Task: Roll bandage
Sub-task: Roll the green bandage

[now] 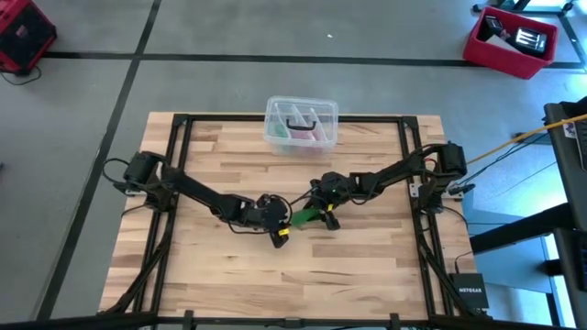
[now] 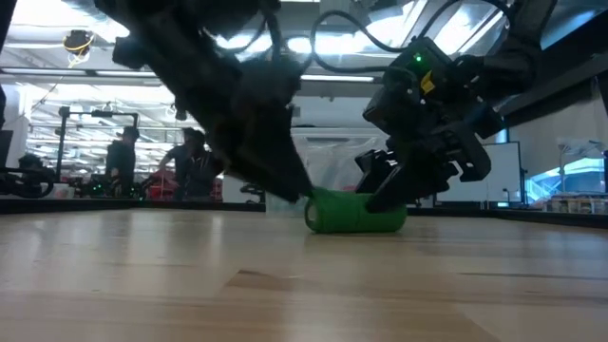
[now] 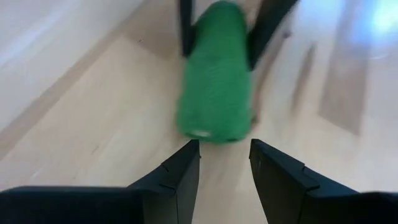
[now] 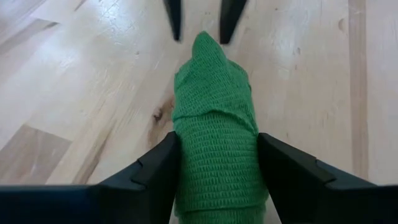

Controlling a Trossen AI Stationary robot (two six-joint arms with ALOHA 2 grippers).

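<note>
The bandage [image 1: 304,217], a bright green roll of elastic fabric, lies on its side on the counter [image 1: 367,275], between the two pincers near the counter's middle. The right pincer [image 4: 217,171] grasps it: one finger [image 4: 152,171] presses each flank of the roll, which fills the gap between them. From the roll's far end, as the right wrist sees it, the left pincer [image 3: 224,165] points at the bandage; its fingers [image 3: 180,177] stand parted and released, their tips just short of the roll's near end and not around it. In the low view the roll [image 2: 356,211] rests flat on the wood, the right pincer [image 2: 389,185] bearing on one end and the left arm's dark bulk crowding the other.

Both arms converge on the roll from opposite sides, so the space beside each pincer along the roll's axis is taken by the other. Beyond the pincers, toward the counter's far edge, stands a clear plastic box [image 1: 301,126] holding pink and green items, well apart from the bandage. The wood on the near side of the pincers is bare up to the front edge. Black frame rails [image 1: 174,165] run along the counter's sides. Off the counter, a red bin [image 1: 510,42] sits on the floor. People [image 2: 190,161] stand in the room behind.
</note>
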